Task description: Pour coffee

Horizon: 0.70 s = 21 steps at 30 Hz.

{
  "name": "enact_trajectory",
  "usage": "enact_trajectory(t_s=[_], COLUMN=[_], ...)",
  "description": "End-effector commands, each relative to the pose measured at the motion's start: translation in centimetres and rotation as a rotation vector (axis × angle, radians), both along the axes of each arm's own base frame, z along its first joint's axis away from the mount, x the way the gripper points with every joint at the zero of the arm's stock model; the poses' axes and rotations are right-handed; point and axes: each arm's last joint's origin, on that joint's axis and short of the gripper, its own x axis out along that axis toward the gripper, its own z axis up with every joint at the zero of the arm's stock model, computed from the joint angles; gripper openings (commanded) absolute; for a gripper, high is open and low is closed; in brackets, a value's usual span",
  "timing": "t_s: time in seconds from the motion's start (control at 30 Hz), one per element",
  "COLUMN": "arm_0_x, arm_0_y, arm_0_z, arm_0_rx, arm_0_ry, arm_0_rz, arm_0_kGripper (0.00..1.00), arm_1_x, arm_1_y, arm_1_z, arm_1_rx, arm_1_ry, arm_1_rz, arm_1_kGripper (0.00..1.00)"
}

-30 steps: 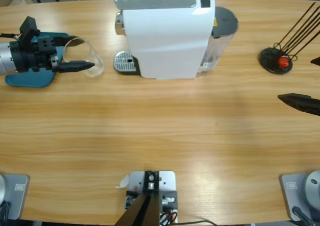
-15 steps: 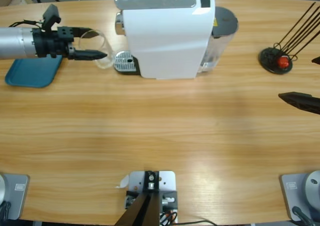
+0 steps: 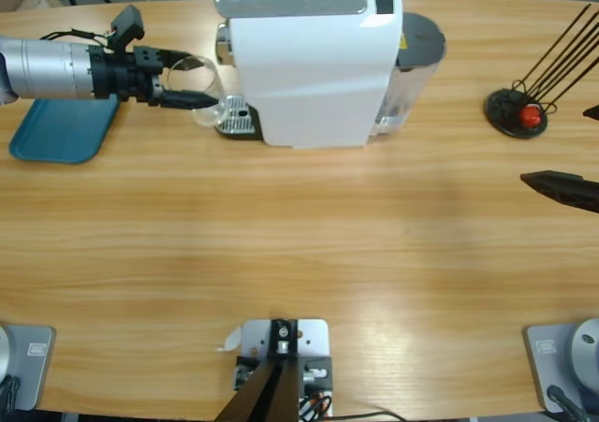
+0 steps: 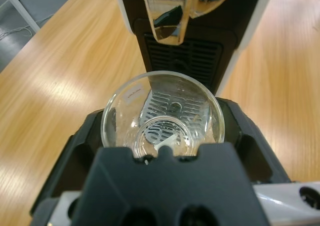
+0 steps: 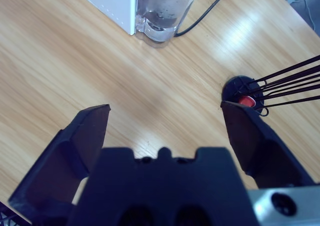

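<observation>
Reaching in from the left edge of the high view, the left claw [image 3: 195, 98] clamping a clear glass tumbler [image 3: 204, 91] between its black jaws and holding it just beside the front of the tall white coffee machine [image 3: 314, 66], over the edge of the small perforated metal drip tray [image 3: 236, 115]. Looking along that claw in the left wrist view [image 4: 162, 151], seeing straight down through the round glass rim [image 4: 162, 113] to the slotted tray [image 4: 175, 103] below, with the machine's shiny spout [image 4: 167, 15] hanging above and ahead (no coffee showing inside the glass that can be told, only reflections and the grating through its base). Lying flat on the long wooden counter [image 3: 299, 254] behind the left arm, near the left edge, a teal-blue rectangular tray [image 3: 64, 130]. Sitting well apart at the right edge of the high view, the right claw [image 3: 562, 190] hanging over bare wood with jaws spread wide, as the right wrist view [image 5: 165, 126] is showing. Standing near it, a black round-based wire stand with a red piece at its foot [image 3: 519, 113]. Showing at the machine's back, a clear water tank [image 5: 165, 10].
</observation>
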Motion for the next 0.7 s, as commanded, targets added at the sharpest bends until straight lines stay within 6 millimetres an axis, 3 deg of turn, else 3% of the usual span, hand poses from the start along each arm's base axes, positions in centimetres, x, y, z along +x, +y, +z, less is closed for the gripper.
enact_trajectory(t_s=[0.03, 0.43, 0.7], arm_0_x=[0.4, -0.3, 1.1], arm_0_y=[-1.6, -3.3, -4.0], arm_0_z=[-1.4, -1.8, -1.3], arm_0_rx=[0.018, 0.083, 0.108], arm_0_ry=[0.038, 0.012, 0.055], arm_0_rz=[-0.032, -0.010, -0.009], arm_0_kGripper=[0.000, 0.000, 0.000], arm_1_x=[0.4, 0.7, 0.4], arm_1_y=[0.3, 0.6, 0.1], arm_1_z=[-1.0, -1.2, -1.0], arm_1_rx=[-0.033, -0.038, -0.031], arm_1_ry=[0.022, 0.025, 0.018], arm_1_rz=[-0.030, -0.031, -0.032], arm_1_kGripper=[1.000, 1.000, 1.000])
